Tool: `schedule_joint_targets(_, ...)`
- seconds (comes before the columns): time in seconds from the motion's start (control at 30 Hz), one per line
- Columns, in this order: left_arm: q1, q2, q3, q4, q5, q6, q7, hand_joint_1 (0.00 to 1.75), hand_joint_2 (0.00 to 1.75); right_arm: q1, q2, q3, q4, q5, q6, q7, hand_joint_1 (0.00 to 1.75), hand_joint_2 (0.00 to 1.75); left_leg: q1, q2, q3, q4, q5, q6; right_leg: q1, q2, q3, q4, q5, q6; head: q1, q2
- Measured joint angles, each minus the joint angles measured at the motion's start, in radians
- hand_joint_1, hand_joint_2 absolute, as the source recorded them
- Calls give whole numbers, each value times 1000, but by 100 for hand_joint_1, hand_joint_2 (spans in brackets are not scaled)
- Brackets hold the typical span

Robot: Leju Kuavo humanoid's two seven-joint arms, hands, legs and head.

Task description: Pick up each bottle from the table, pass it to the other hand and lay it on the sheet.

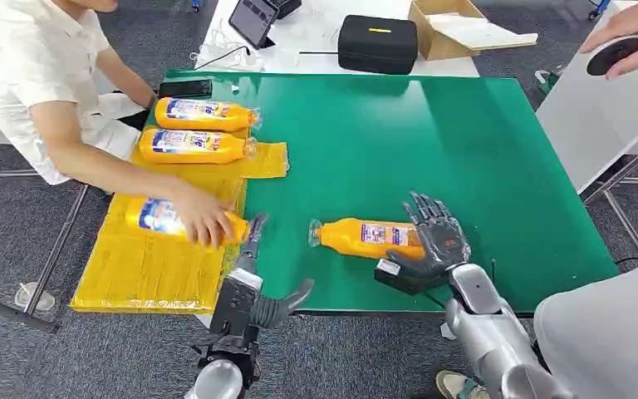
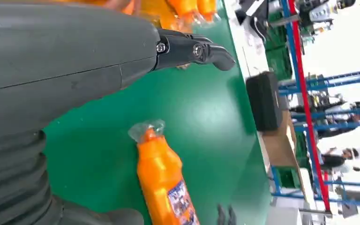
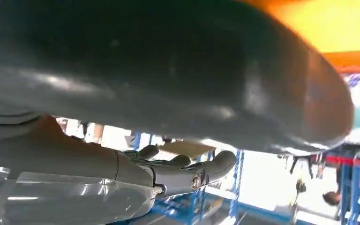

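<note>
An orange bottle (image 1: pixel 364 237) lies on its side on the green table (image 1: pixel 432 133), cap toward the yellow sheet (image 1: pixel 145 270); the left wrist view shows this bottle (image 2: pixel 161 183) too. My right hand (image 1: pixel 432 243) is at its base end, fingers spread, nothing gripped; its thumb (image 3: pixel 168 70) lies against the orange bottle (image 3: pixel 328 28). My left hand (image 1: pixel 253 283) is open at the sheet's right edge, fingers pointing at a third bottle (image 1: pixel 154 216) on the sheet. Two more bottles (image 1: pixel 203 114) (image 1: pixel 191 146) lie at the sheet's far end.
A seated person's hand (image 1: pixel 203 220) rests on the near bottle on the sheet. A phone (image 1: pixel 184 87), black case (image 1: pixel 376 43) and cardboard box (image 1: pixel 449 25) sit at the back. Another person's hand (image 1: pixel 631 33) holds a dark round object over a grey table (image 1: pixel 590 125) on the right.
</note>
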Motion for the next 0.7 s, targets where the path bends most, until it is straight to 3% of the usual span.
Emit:
schedule_joint_targets(0.1,-8,0,-5,0,0,-5,0,0,175,-31,2,33,55,7,48,5,0,0,0,0,0,0,0,0,0,0,0,0,0,0,0,0)
schedule_joint_targets(0.13,-10,0,-8,0,0,-6,0,0,175,-36,2,43,65,10,61,9,0,175,0,0,0,0,0,0,0,0,0,0,0,0,0,0)
schedule_joint_targets(0.7,-6,5,-19,-10,2,-25,17,0,175,-113,-16,173,132,10,281,87,0,175,0,1,7,0,0,0,0,0,5,-1,1,0,0,0)
